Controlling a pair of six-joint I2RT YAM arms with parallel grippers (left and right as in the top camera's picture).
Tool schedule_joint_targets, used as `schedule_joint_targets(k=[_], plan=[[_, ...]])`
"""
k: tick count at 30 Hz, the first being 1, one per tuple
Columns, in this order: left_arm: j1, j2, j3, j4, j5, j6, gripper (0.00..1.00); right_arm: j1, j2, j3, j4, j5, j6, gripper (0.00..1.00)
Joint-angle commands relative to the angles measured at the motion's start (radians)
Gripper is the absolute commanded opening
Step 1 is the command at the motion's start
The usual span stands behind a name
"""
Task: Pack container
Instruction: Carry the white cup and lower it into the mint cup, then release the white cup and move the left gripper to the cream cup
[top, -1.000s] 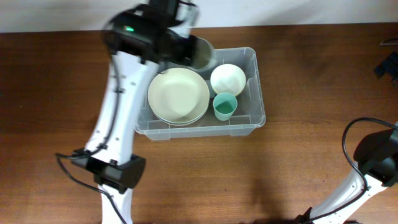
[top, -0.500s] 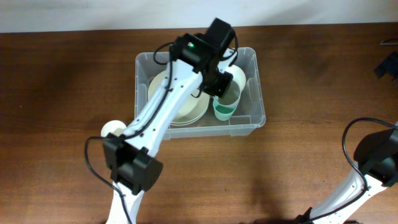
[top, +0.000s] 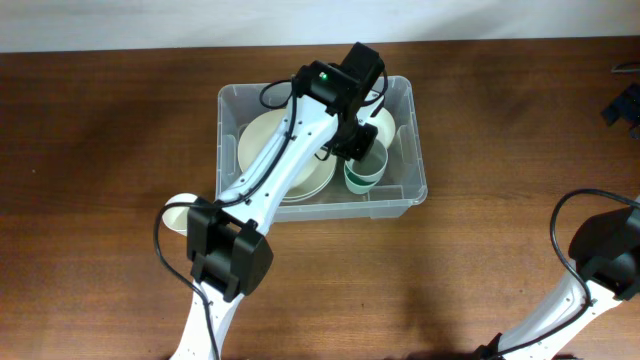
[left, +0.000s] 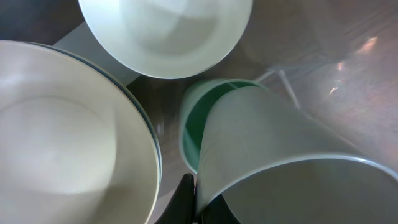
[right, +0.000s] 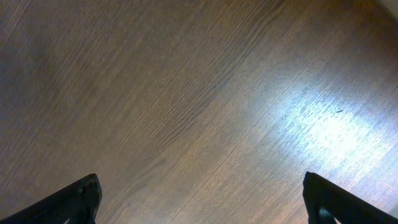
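Packing the container, set toward 12 o'clock on the tabletop, with stacked plates at its 9 o'clock, a white bowl at 1 o'clock and a green cup at 4 o'clock. Pinching a pale cup by its rim in the left pincer, tilted over the green cup, probably to nest the two and save room. Holding the right pincer spread over bare wood at 4 o'clock, idle

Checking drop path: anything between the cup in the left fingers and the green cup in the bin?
Nothing visible. The pale cup is right over the green cup's open mouth; the bowl and plate lie off to the side.
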Motion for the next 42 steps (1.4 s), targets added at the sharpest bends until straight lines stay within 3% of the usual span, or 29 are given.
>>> schedule_joint_targets(k=[1, 9, 11, 13, 16, 17, 26, 30, 36, 42], plan=[[0.008, 0.008, 0.003, 0.003, -0.039, 0.015, 0.01, -0.007, 0.013, -0.003, 0.000, 0.012, 0.004, 0.99], [0.036, 0.008, 0.003, -0.017, -0.044, 0.011, 0.01, -0.007, 0.013, -0.003, 0.000, 0.012, 0.004, 0.99], [0.036, 0.008, 0.003, -0.019, -0.045, 0.011, 0.10, -0.007, 0.013, -0.003, 0.000, 0.012, 0.004, 0.99], [0.036, 0.008, 0.003, -0.019, -0.045, 0.011, 0.38, -0.007, 0.013, -0.003, 0.000, 0.012, 0.004, 0.99], [0.037, 0.008, 0.003, -0.011, -0.045, 0.012, 0.95, -0.007, 0.013, -0.003, 0.000, 0.012, 0.004, 0.99], [0.037, 0.008, 0.003, -0.007, -0.045, 0.012, 0.99, -0.007, 0.013, -0.003, 0.000, 0.012, 0.004, 0.99], [0.077, -0.006, 0.091, -0.040, -0.077, -0.001, 0.99, -0.007, 0.013, -0.003, 0.000, 0.012, 0.004, 0.99], [0.156, -0.041, 0.182, -0.137, -0.212, -0.128, 0.99, -0.007, 0.013, -0.003, 0.000, 0.012, 0.004, 0.99], [0.346, -0.117, 0.223, -0.306, -0.281, -0.367, 0.99, -0.007, 0.013, -0.003, 0.000, 0.012, 0.004, 0.99], [0.513, -0.179, 0.199, -0.305, -0.186, -0.366, 0.99, -0.007, 0.013, -0.003, 0.000, 0.012, 0.004, 0.99]])
